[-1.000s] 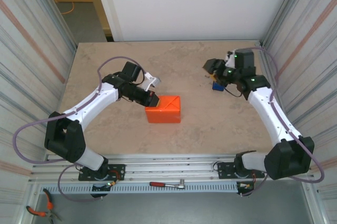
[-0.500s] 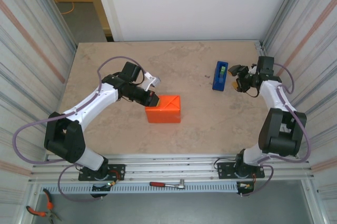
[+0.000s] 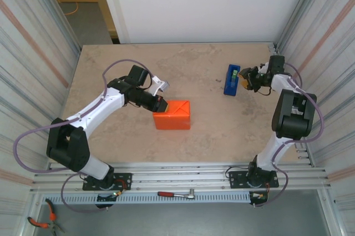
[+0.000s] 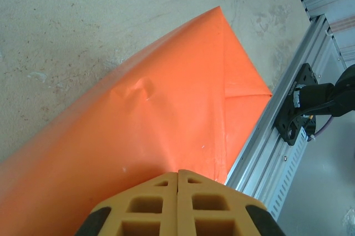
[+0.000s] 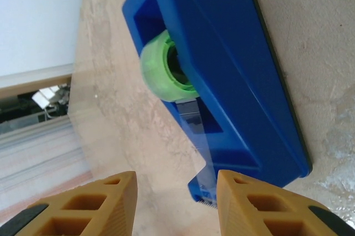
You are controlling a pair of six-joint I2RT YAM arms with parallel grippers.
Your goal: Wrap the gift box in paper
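The orange paper (image 3: 173,115) is folded into a block shape in the middle of the table; the gift box is hidden under it. My left gripper (image 3: 161,104) is shut, its tips resting against the paper's upper left side. In the left wrist view the creased paper (image 4: 166,108) lies just past the shut gripper (image 4: 178,172). My right gripper (image 3: 248,79) stands open just right of the blue tape dispenser (image 3: 231,80). In the right wrist view a clear tape strip (image 5: 206,161) runs from the green roll (image 5: 163,66) down between the open gripper's (image 5: 176,177) tips, touching neither.
The blue dispenser (image 5: 233,69) lies at the back right of the table. A metal rail (image 4: 288,119) runs along the table's near edge. A ratchet (image 3: 176,194) and pliers (image 3: 41,222) lie below it. Corrugated walls close both sides.
The right gripper has pulled back from over the tape dispenser to its right side, the arm folding up near the right wall. The left arm and the paper have not moved.
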